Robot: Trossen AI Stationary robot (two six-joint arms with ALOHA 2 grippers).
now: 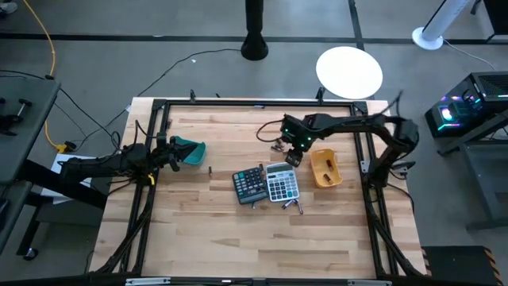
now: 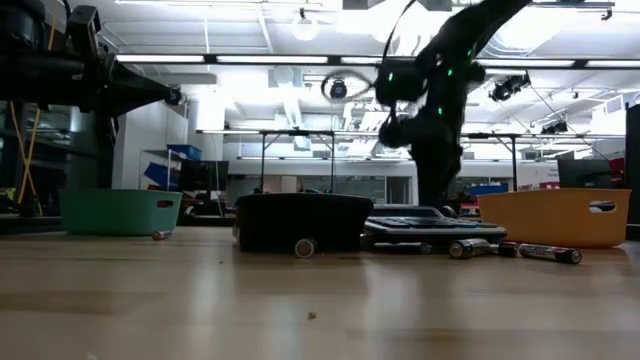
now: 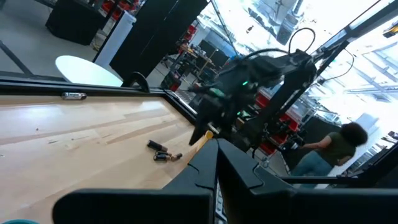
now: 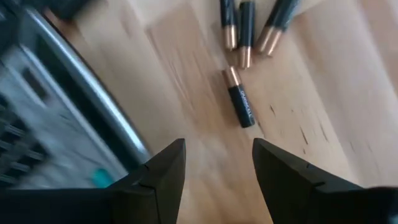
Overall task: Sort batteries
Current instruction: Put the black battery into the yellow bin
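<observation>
The right gripper (image 4: pixel 217 165) hovers above the counter (image 4: pixel 186 99) with its fingers (image 4: pixel 163 171) partly open and holding nothing. One battery (image 4: pixel 240 102) lies flat on the wood just ahead of the fingertips; three more batteries (image 4: pixel 246 25) lie beyond it. A grey calculator (image 4: pixel 50 118) lies beside one finger. The left gripper (image 1: pixel 171 153), fingers closed, waits near the teal tray (image 1: pixel 192 151).

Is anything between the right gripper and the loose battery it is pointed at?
Nothing visible. In the right wrist view the right gripper has its fingers apart over bare wood, and the single battery lies just ahead of the gap. The grey calculator lies off to one side, and three more batteries lie beyond it.
</observation>
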